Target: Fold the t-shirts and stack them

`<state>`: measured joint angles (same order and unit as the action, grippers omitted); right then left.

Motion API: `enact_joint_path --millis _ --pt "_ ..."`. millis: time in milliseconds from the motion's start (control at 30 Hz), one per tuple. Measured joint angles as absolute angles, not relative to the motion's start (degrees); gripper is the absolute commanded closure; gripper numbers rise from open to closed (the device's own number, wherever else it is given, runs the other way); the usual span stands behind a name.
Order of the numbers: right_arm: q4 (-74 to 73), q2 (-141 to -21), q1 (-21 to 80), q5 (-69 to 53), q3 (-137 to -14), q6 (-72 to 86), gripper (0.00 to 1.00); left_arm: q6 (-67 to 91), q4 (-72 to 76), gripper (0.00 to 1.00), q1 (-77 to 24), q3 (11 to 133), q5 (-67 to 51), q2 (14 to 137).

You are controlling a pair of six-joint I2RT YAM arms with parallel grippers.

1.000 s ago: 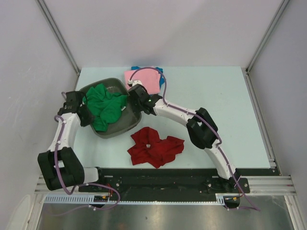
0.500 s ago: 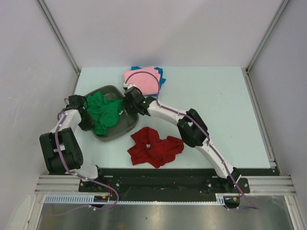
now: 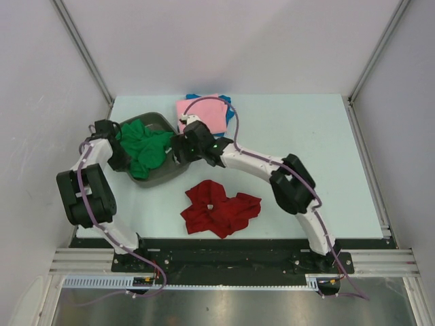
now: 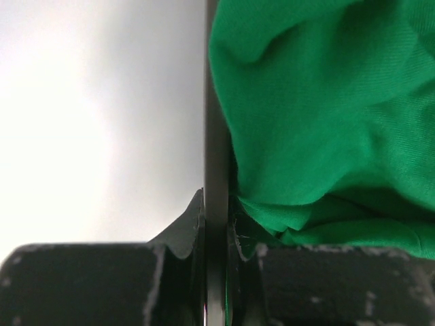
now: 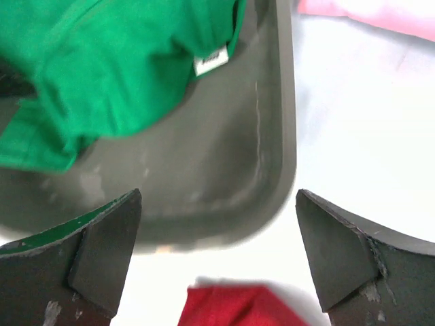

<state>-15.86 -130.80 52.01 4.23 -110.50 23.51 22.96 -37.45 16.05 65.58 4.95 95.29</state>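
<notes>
Black left jaws: narrow, pinching the rim of the grey plastic tray [image 4: 216,102].
Black right jaws: spread wide, empty, over the tray's corner.
Crumpled green cloth t-shirt [image 3: 143,151]: heaped inside the tray.
Risk: a tilted tray could dump the shirt onto the tabletop [image 3: 326,136].

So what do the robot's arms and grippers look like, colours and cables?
The left arm and right arm have white links, bulky black joint housings and a purple cable running alongside. The left gripper and right gripper are black with wedge-shaped, scuffed fingers.
</notes>
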Motion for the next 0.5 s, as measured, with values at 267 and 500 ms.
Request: enact_joint_path --millis 267,500 --pt "-7.9 -106.5 52.2 5.2 -89.8 22.2 0.00 23.2 -38.2 0.48 16.8 72.6 8.6 101.4" --pt "-4.8 -101.1 54.9 7.1 -81.3 22.0 0.00 23.0 -39.9 0.04 17.6 72.8 10.3 102.3"
